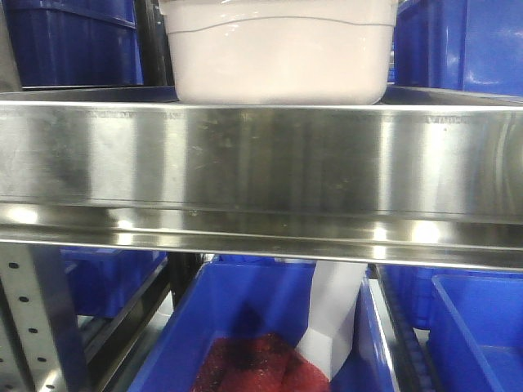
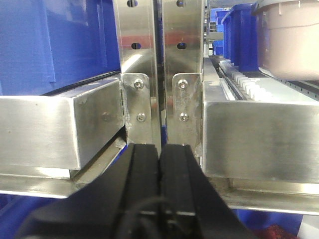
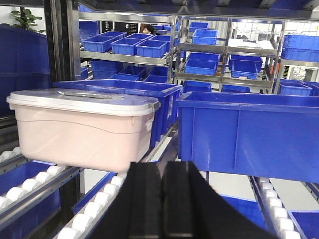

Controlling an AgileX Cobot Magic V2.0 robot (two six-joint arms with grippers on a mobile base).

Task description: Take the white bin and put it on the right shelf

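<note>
The white bin (image 1: 278, 57), a pinkish translucent tub, stands on the right shelf just behind its wide shiny front rail (image 1: 261, 163). In the right wrist view the white bin (image 3: 79, 132) rests on white roller tracks to the left, its white lid with a grey handle on top. My right gripper (image 3: 161, 167) is shut and empty, low and to the right of the tub, apart from it. My left gripper (image 2: 160, 149) is shut with nothing in it, facing the perforated uprights (image 2: 144, 50). The white bin (image 2: 291, 45) shows at the upper right there.
Blue bins (image 1: 69, 41) (image 1: 462, 41) flank the tub on the shelf. A large blue bin (image 3: 249, 134) stands right of it. Below the rail a blue bin (image 1: 245, 302) holds red mesh (image 1: 261, 367) and a white bag (image 1: 335, 318). Roller tracks (image 3: 99, 199) run forward.
</note>
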